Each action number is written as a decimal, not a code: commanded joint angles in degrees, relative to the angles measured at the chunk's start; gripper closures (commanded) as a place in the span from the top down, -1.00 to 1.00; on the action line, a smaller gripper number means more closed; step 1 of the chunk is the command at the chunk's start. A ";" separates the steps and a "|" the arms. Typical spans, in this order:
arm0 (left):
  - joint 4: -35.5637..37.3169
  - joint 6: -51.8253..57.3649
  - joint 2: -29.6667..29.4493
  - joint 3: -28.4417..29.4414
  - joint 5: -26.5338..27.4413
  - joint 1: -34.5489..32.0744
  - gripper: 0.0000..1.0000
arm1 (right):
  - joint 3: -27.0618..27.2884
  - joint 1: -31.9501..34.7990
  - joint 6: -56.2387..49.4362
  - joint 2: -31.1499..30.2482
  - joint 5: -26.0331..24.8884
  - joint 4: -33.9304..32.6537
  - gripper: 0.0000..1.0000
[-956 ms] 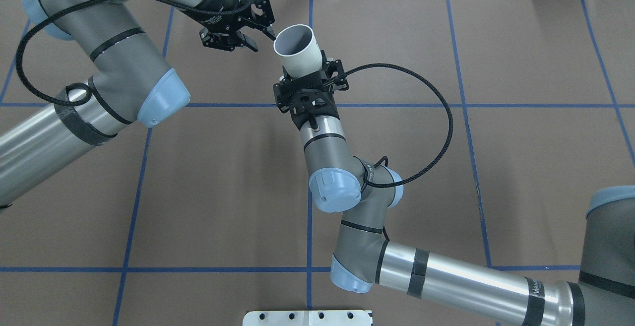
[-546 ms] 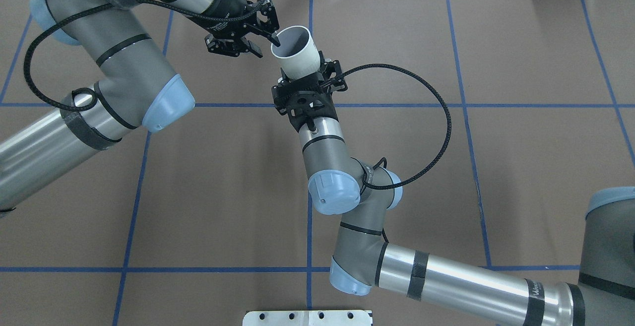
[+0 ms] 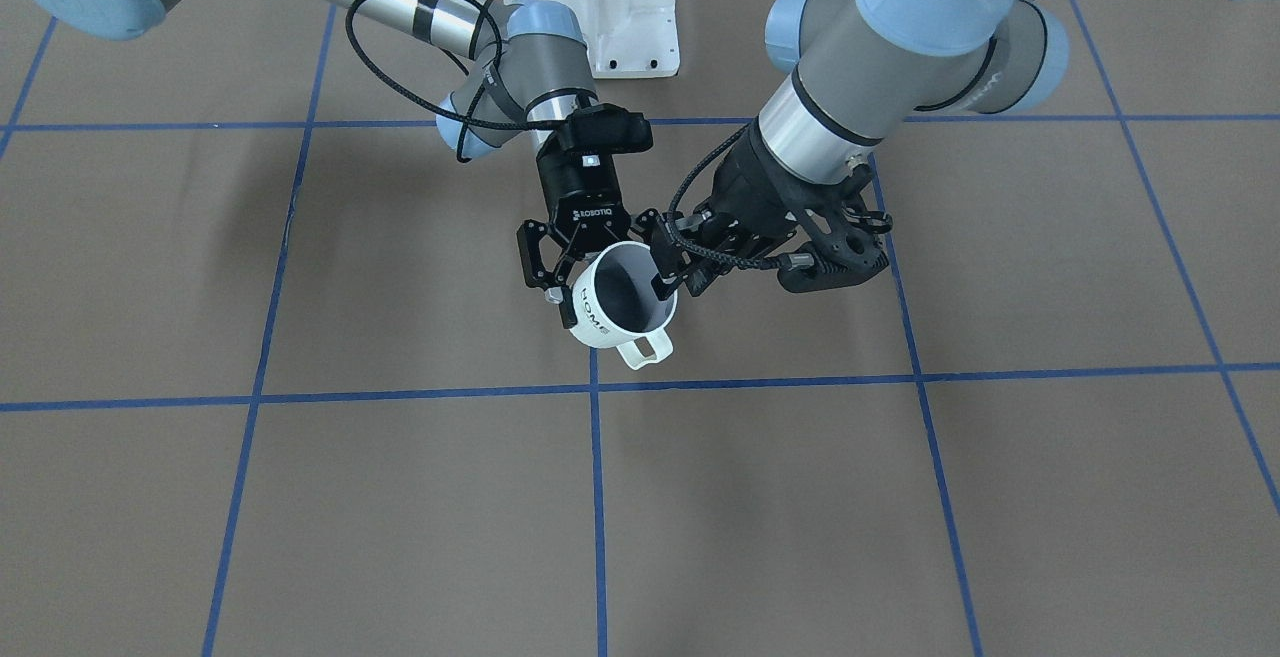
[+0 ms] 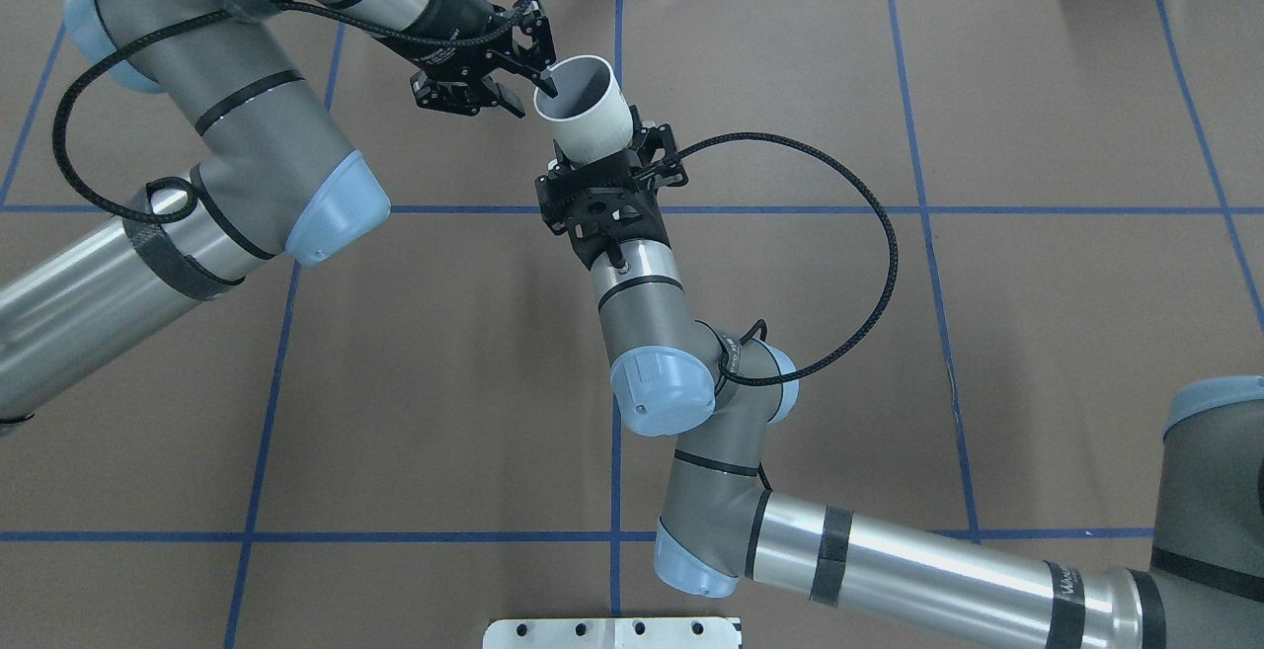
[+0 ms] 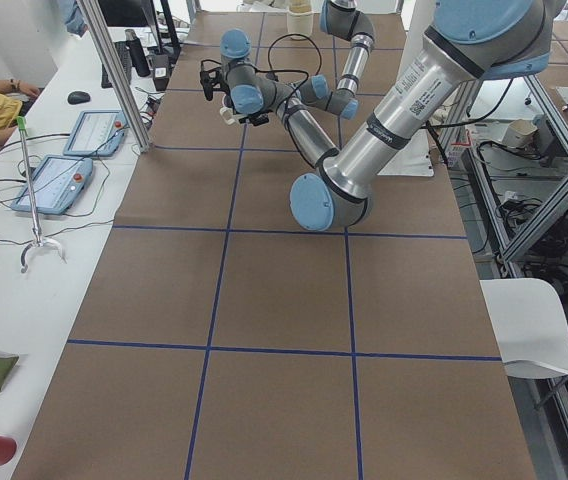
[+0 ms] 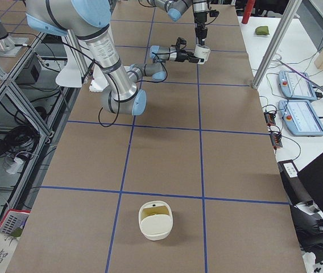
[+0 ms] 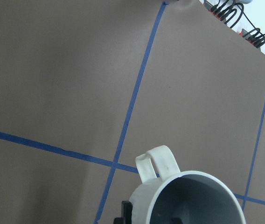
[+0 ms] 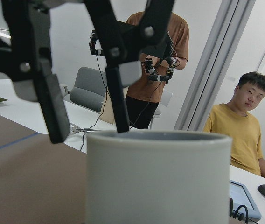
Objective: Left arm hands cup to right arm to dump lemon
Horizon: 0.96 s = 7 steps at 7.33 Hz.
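Cup (image 4: 595, 123) hangs in the air over the far middle of the bench (image 4: 987, 353). It is tipped, so in the overhead view its mouth points to 11 o'clock and its bottom to 5 o'clock. No lemon shows in its grey inside.

Right hand (image 4: 604, 163) sits at the cup's 6 o'clock and squeezes its lower part. Left hand (image 4: 530, 96) sits at the cup's 10 o'clock with its fingers spread apart. 1 finger (image 4: 541, 76) pokes into the mouth and the other stays outside, so the rim is between them. I think the next move hangs on that rim.

1 second ago the left hand was slightly farther off toward 11 o'clock, with its finger only at the edge of the mouth. The cup has slid a little toward 8 o'clock.
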 commanded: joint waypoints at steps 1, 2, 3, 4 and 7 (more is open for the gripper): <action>-0.09 0.09 0.00 0.44 0.01 0.13 -0.14 | 0.08 -0.27 -0.15 -0.02 -0.35 0.03 -0.46; -0.09 0.09 0.00 0.44 0.01 0.21 -0.21 | 0.08 -0.27 -0.76 -0.02 -0.35 0.03 -0.45; -0.09 0.09 0.00 0.44 0.01 0.21 -0.23 | 0.08 -0.27 -1.29 -0.02 -0.35 0.03 -0.45; -0.18 0.18 0.00 0.53 0.01 0.21 -0.24 | 0.08 -0.27 -1.38 -0.02 -0.35 0.03 -0.45; -0.18 0.18 0.00 0.53 0.01 0.30 -0.29 | 0.52 -0.19 -3.14 -0.10 -0.26 0.12 -0.41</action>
